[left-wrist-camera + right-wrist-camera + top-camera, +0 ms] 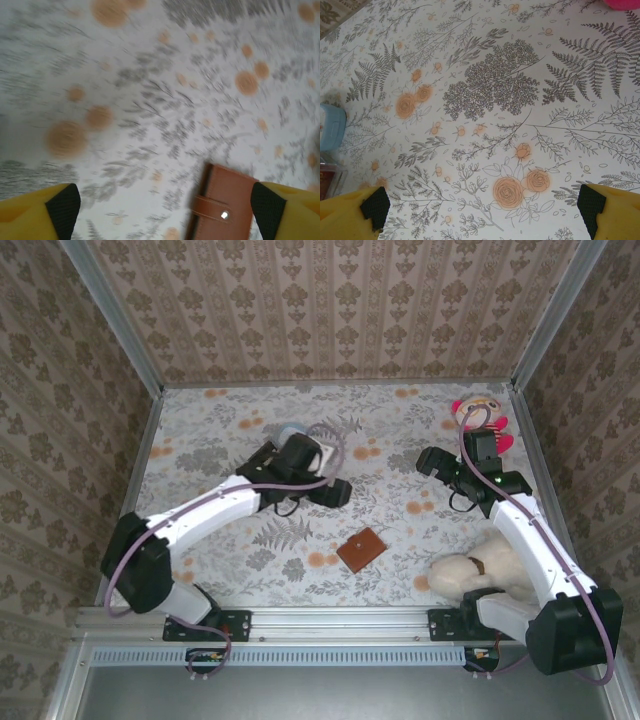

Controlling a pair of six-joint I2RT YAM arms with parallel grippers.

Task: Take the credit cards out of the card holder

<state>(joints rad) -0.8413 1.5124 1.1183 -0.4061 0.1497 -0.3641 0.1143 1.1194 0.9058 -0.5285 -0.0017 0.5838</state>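
Note:
The card holder [362, 549] lies shut and flat on the flowered tablecloth, brown, with a snap strap across it. In the left wrist view the card holder [225, 205] sits low and to the right, close beside my right finger pad. My left gripper [165, 215] is open and hovers above the cloth, with nothing between its fingers [62, 207]. From above, the left gripper [335, 492] is up and to the left of the holder. My right gripper [428, 460] is open over bare cloth, its pads [592, 212] far apart. The credit cards are hidden.
A pink and red doll [482, 420] stands at the back right. A beige plush animal [475, 570] lies by the right arm's base. A light blue object [330, 125] and a clear box [327, 180] sit at the left edge of the right wrist view.

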